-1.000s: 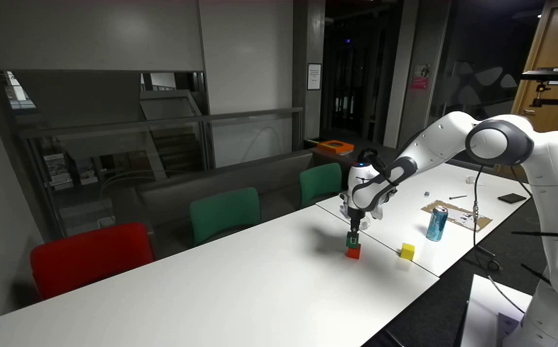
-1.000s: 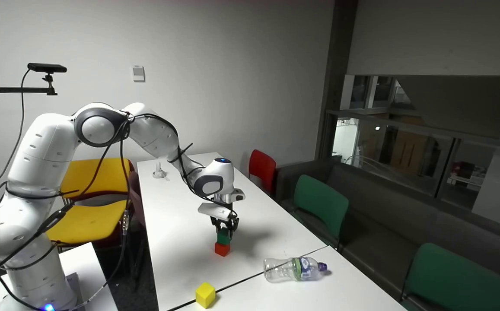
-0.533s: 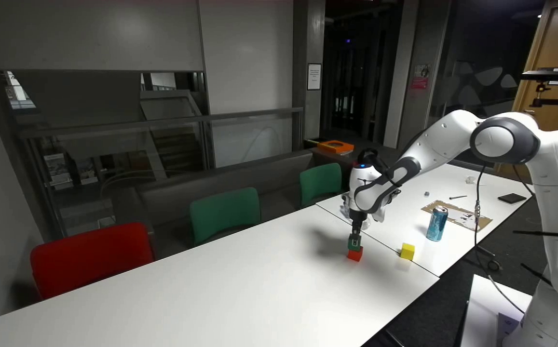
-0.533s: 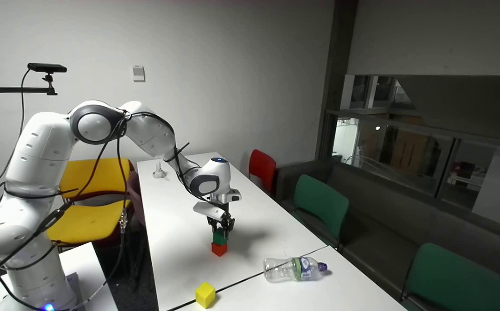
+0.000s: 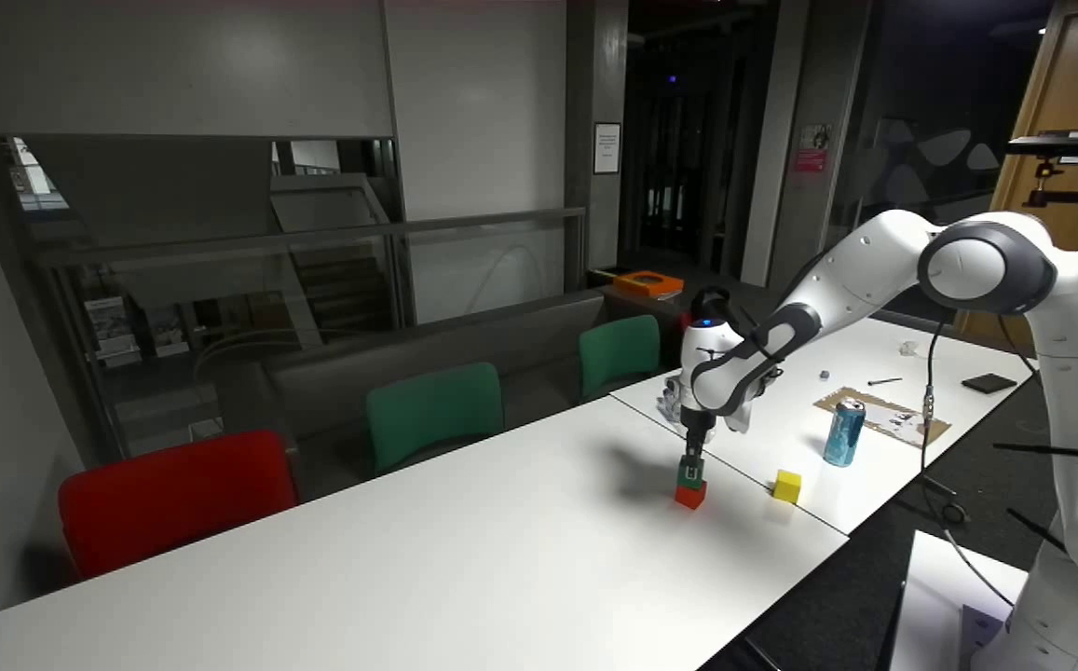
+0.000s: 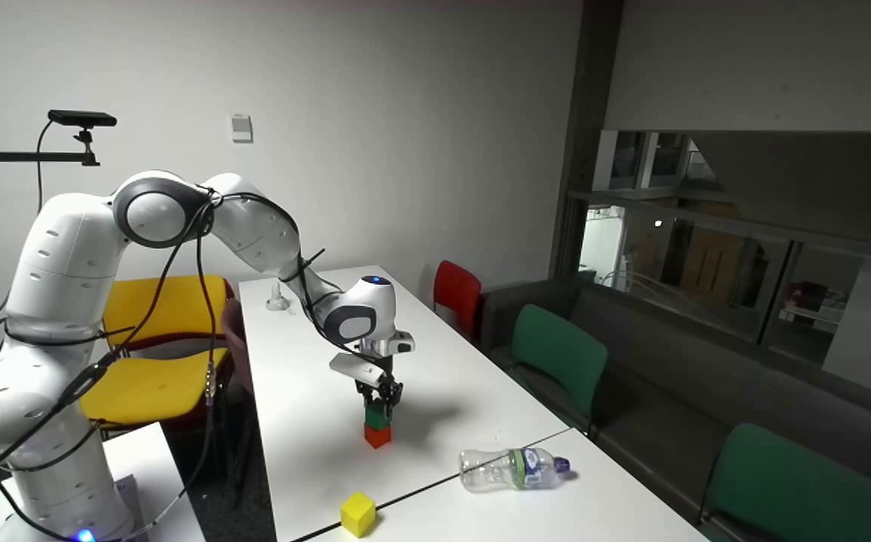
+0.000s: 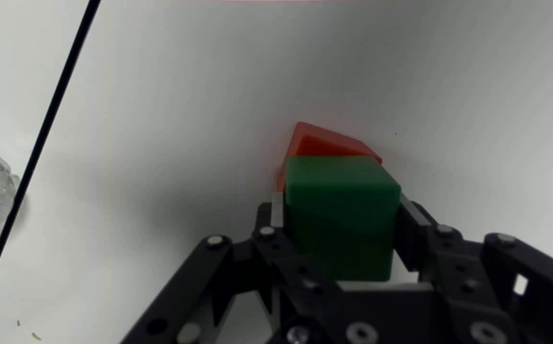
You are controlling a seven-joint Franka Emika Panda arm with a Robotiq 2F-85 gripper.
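Note:
My gripper (image 7: 343, 217) points down and is shut on a green cube (image 7: 343, 177), with a finger pressed to each side of it. Right below that cube is a red cube (image 7: 324, 142), turned at an angle to it and partly covered by it in the wrist view. Both exterior views show the green cube (image 6: 378, 415) stacked on the red cube (image 6: 377, 436), the two in contact as far as I can see. Whether the red cube (image 5: 690, 495) rests on the tabletop or hangs just above it, I cannot tell.
A yellow cube (image 6: 357, 514) sits at the black seam between two white tables (image 5: 408, 578). Across that seam lies a clear bottle (image 6: 491, 470) on its side. A blue can (image 5: 844, 432) stands near a cardboard piece (image 5: 911, 429). Green chairs (image 5: 436, 415) line the far edge.
My gripper and the green cube have shifted a little towards the robot's base. The red cube has moved along with them by about the same amount. The yellow cube stays put.

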